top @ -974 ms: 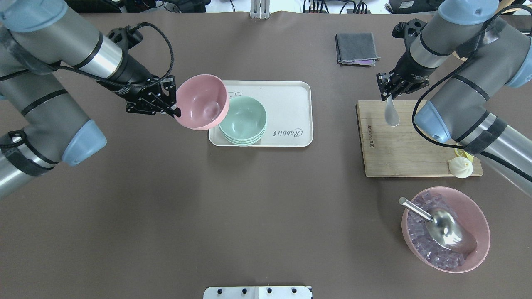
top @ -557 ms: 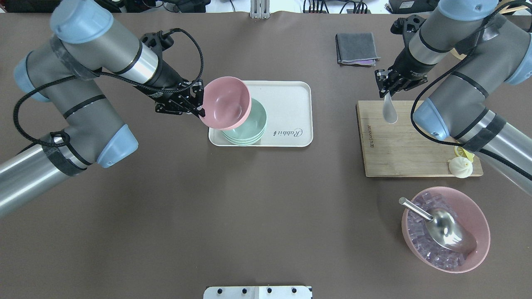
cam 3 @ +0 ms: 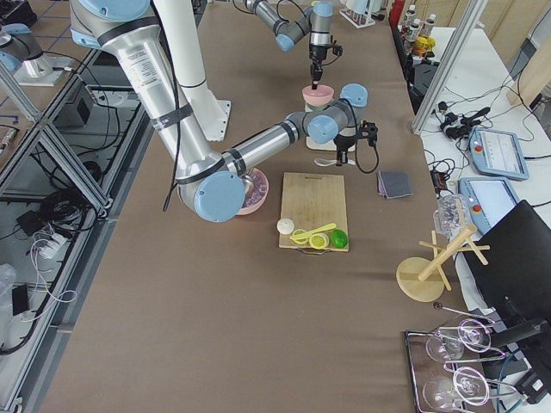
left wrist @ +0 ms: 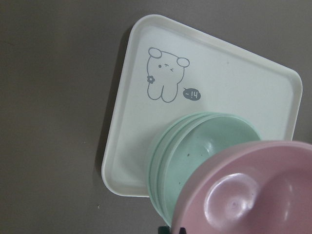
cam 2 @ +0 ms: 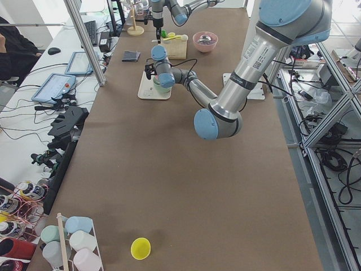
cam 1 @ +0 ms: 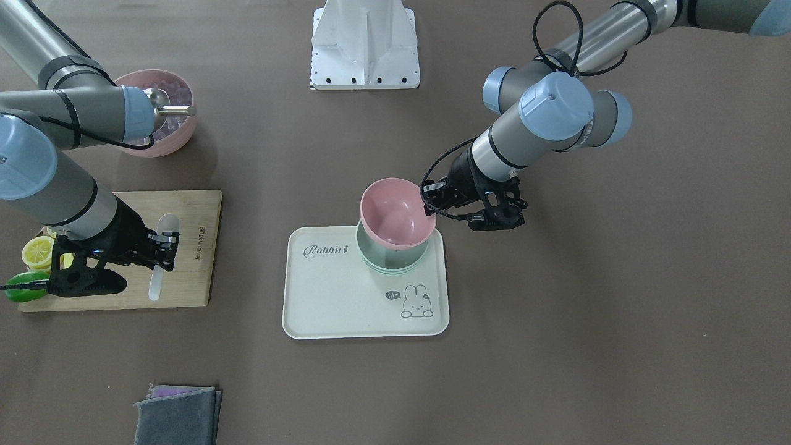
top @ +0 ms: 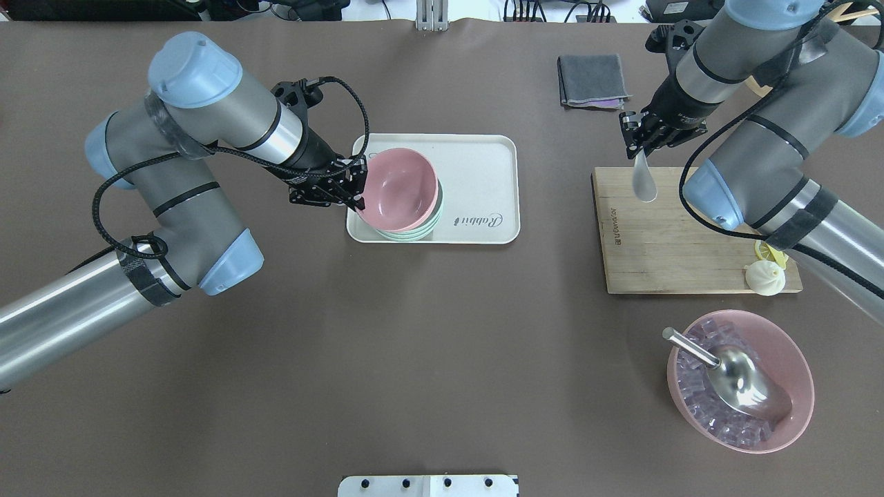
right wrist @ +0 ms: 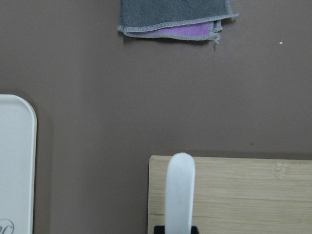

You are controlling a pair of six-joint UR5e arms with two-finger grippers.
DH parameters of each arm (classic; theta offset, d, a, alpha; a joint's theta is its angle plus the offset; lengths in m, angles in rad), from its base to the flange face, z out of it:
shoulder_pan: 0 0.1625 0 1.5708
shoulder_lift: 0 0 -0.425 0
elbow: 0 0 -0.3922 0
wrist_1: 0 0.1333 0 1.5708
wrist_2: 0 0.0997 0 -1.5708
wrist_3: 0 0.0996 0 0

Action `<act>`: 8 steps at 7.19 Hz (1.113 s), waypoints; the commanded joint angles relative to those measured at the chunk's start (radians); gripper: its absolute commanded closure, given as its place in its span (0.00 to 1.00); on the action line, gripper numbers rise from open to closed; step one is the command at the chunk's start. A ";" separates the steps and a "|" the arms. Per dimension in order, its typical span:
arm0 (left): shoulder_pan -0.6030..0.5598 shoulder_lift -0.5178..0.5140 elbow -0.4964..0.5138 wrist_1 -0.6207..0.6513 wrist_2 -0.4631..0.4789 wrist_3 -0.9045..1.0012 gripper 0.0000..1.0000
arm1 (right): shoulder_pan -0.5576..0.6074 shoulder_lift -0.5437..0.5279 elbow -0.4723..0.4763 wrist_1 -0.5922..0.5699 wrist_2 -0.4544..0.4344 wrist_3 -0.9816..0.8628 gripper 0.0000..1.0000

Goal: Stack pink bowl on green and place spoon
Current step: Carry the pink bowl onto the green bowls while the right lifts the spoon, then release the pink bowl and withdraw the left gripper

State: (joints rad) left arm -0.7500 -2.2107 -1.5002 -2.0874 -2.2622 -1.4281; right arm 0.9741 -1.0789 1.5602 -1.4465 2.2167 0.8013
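My left gripper [top: 359, 190] is shut on the rim of the pink bowl [top: 399, 188] and holds it, slightly tilted, right over the stack of green bowls [top: 435, 210] on the cream tray [top: 483, 166]. I cannot tell whether the pink bowl touches the stack. The left wrist view shows the pink bowl [left wrist: 253, 195] above the green bowls [left wrist: 204, 146]. My right gripper [top: 637, 141] is shut on the handle of a white spoon [top: 644, 181], which hangs over the far edge of the wooden board [top: 677, 241]. The spoon also shows in the right wrist view [right wrist: 180, 190].
A second pink bowl [top: 794, 359] with ice cubes and a metal scoop [top: 739, 376] stands at the near right. A white bun [top: 764, 277] and lemon slices [cam 1: 38, 251] lie on the board. A grey cloth [top: 592, 81] lies beyond the board.
My left arm has carried the pink bowl rightward from beside the tray to over the green bowls. My right gripper has lifted the spoon slightly towards the table's far side.
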 commanded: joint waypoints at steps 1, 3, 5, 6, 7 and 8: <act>0.004 -0.007 0.006 0.000 0.003 0.000 1.00 | 0.000 0.001 0.000 0.000 0.000 0.001 1.00; 0.008 -0.018 0.015 0.001 0.004 0.000 0.57 | 0.000 0.001 0.001 0.000 0.001 -0.001 1.00; 0.008 -0.037 0.035 0.000 0.029 0.000 0.01 | 0.000 0.008 0.001 0.000 0.001 0.001 1.00; 0.006 -0.035 0.026 0.000 0.032 0.001 0.01 | 0.002 0.022 0.001 0.000 0.005 0.003 1.00; -0.024 -0.032 -0.004 0.007 0.032 -0.005 0.02 | 0.005 0.060 0.003 0.000 0.008 0.045 1.00; -0.098 -0.032 -0.020 0.018 0.014 -0.012 0.02 | 0.002 0.112 0.004 0.000 0.008 0.117 1.00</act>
State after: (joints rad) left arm -0.7823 -2.2438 -1.4973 -2.0801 -2.2362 -1.4327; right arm 0.9767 -1.0211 1.5630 -1.4465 2.2228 0.8493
